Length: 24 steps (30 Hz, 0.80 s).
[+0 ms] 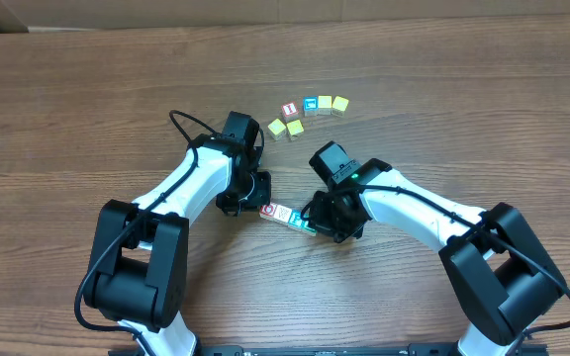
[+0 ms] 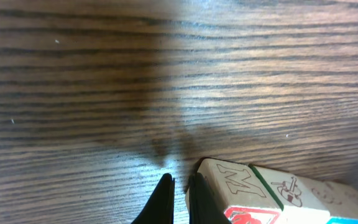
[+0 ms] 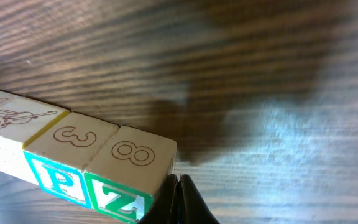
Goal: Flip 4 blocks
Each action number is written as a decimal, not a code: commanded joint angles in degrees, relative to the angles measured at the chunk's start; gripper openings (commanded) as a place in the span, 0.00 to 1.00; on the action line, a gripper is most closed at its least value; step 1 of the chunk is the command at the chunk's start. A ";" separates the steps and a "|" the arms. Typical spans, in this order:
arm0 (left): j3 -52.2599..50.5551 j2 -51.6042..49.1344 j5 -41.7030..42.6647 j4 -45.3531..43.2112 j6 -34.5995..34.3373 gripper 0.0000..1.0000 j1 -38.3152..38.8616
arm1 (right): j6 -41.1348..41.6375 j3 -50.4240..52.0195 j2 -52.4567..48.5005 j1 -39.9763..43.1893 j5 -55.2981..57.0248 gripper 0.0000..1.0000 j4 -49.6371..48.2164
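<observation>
Fingers of the left gripper (image 2: 179,190) are pressed together on nothing, tips low over the table (image 1: 67,99) just beside the red block (image 2: 235,183). The right gripper (image 3: 178,186), likewise closed and empty, sits at the corner of the green Z block (image 3: 118,198). The four blocks (image 1: 287,216) lie in a touching row near the table's middle.

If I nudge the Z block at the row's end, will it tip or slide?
The Z block looks like rigid, flat-faced wood, so a low push probably slides it. It sits flush against the P block, so an inward push likely shifts both.
</observation>
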<state>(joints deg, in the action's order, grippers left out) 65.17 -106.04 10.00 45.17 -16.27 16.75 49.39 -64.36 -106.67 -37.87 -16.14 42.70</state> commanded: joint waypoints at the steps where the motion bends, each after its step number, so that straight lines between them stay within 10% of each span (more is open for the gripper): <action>1: -0.13 -1.22 3.15 -0.59 1.07 0.04 0.52 | 6.05 0.02 0.04 -1.70 -1.99 0.04 -0.74; 24: -0.13 -1.22 3.17 -4.33 1.11 0.04 0.55 | 33.38 0.02 0.04 -11.19 -2.01 0.04 -4.24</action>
<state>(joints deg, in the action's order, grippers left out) 65.17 -106.04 9.96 40.38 -16.25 16.73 78.72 -64.07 -106.67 -48.03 -18.06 41.01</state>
